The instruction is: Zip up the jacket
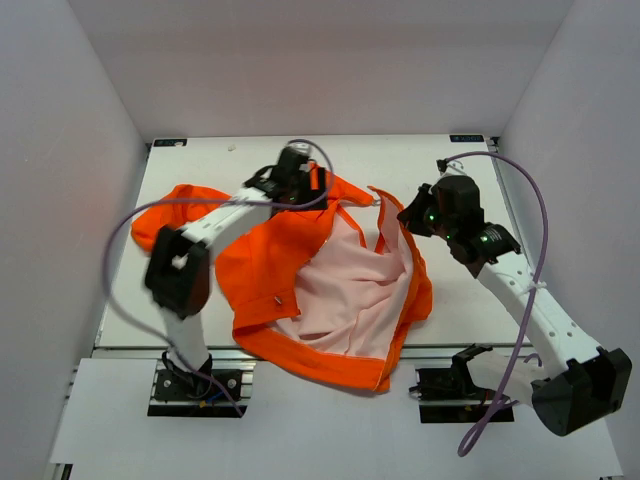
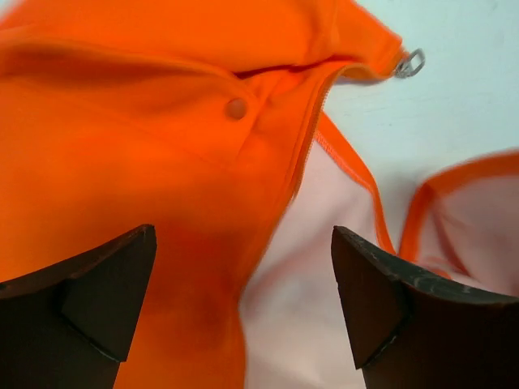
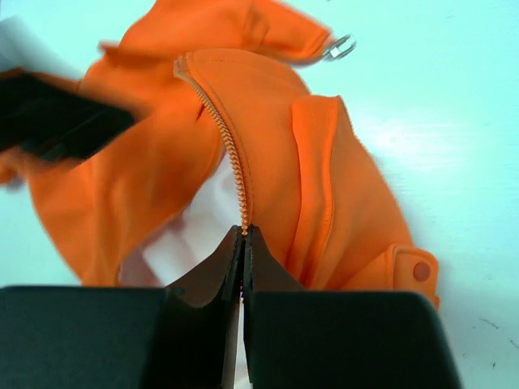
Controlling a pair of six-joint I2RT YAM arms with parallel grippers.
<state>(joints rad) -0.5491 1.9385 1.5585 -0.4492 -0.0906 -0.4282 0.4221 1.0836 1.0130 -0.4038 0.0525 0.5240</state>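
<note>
left gripper [image 2: 243,308] jaws spread above orange jacket [image 1: 290,270], zipper edge between them | right gripper [image 3: 243,239] jaws pinching zipper teeth [image 3: 227,146] at their tips | white worktop [image 1: 450,300]

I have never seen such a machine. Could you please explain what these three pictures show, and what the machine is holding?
Two robot arms stand at the near edge of a white table. One picture looks down from above; the other two come from cameras on each wrist. An orange jacket lies open, its pale lining up. The left gripper hovers over it, dark fingers spread wide, holding nothing. The right gripper has its fingers pressed together at the zipper edge; whether it pinches the edge, I cannot tell.
</note>
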